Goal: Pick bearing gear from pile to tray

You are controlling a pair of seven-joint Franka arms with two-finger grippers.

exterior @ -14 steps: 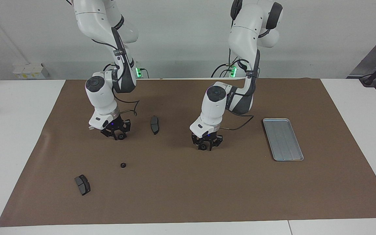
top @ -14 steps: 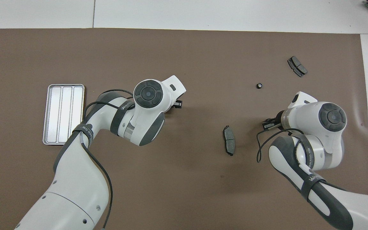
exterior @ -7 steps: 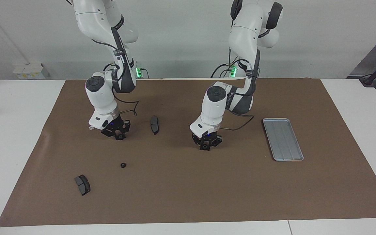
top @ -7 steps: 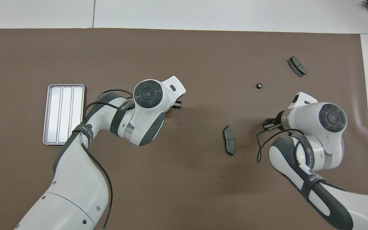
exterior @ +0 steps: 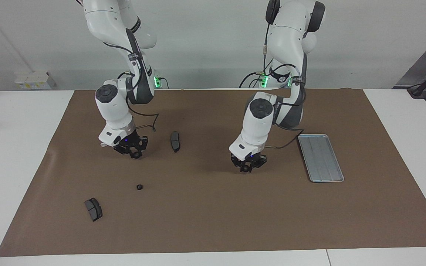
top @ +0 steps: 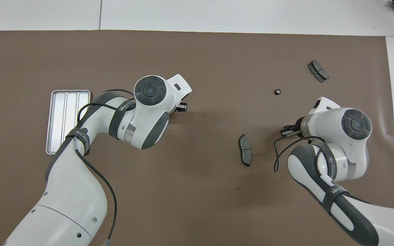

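Left jaws: clamped on gear point(exterior: 246, 169); tray point(exterior: 320, 157) near, toward the left arm's end
Right jaws: clamped on second gear point(exterior: 136, 155)

A robotics lab: two white robot arms point(exterior: 124, 55) mounted at a white worktop point(exterior: 13, 155) covered by a brown mat point(exterior: 213, 214), bare grey wall point(exterior: 205, 37), trailing cables point(exterior: 252, 77).

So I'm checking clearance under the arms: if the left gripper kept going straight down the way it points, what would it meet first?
Probably just the brown mat. The left gripper points down at bare mat, between the tray and the nearer brake pad; its height is unclear.
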